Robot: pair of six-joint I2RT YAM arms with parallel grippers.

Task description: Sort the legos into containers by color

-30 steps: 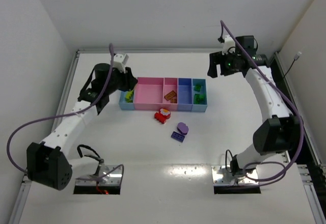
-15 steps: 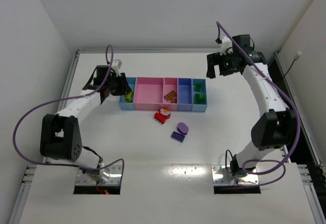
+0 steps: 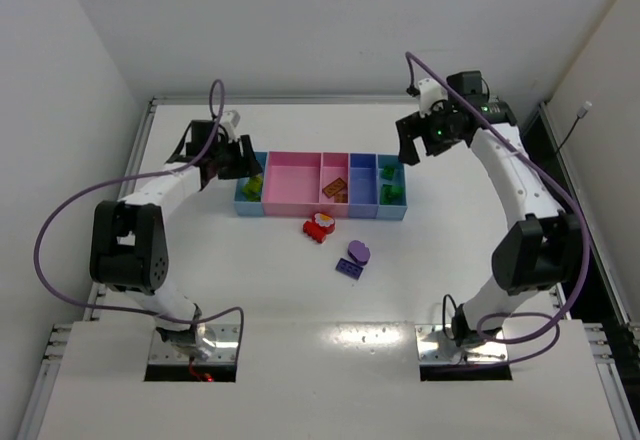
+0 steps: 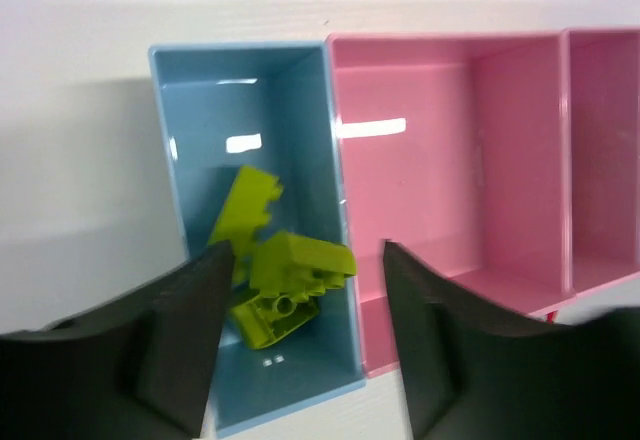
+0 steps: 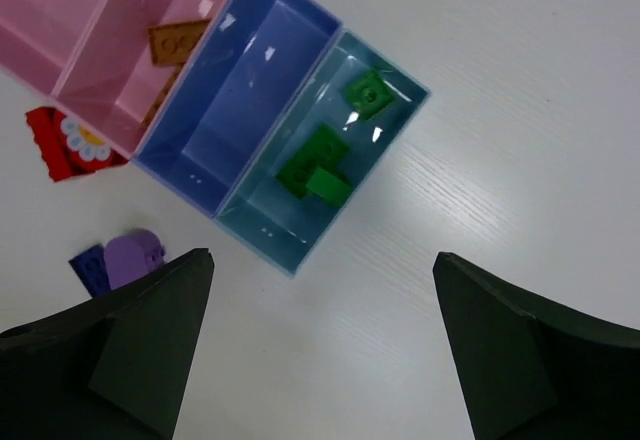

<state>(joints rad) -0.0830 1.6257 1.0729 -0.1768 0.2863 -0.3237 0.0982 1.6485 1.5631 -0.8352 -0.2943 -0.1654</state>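
1. From above, the left gripper [image 3: 243, 160] hangs over the left end of the containers [image 3: 290, 188], and the right gripper [image 3: 412, 142] is just beyond their right end. A red brick [image 3: 319, 227] and purple pieces [image 3: 355, 257] lie on the table [image 3: 230, 280], nearer than the row.
2. Left wrist: its fingers stand partly apart and hold nothing. The yellow-green bricks [image 4: 285, 280] below lie in the light blue bin [image 4: 230, 100].
3. Right wrist: its fingers are spread wide and empty. The green bricks [image 5: 318, 170] sit in the right end bin [image 5: 265, 222].
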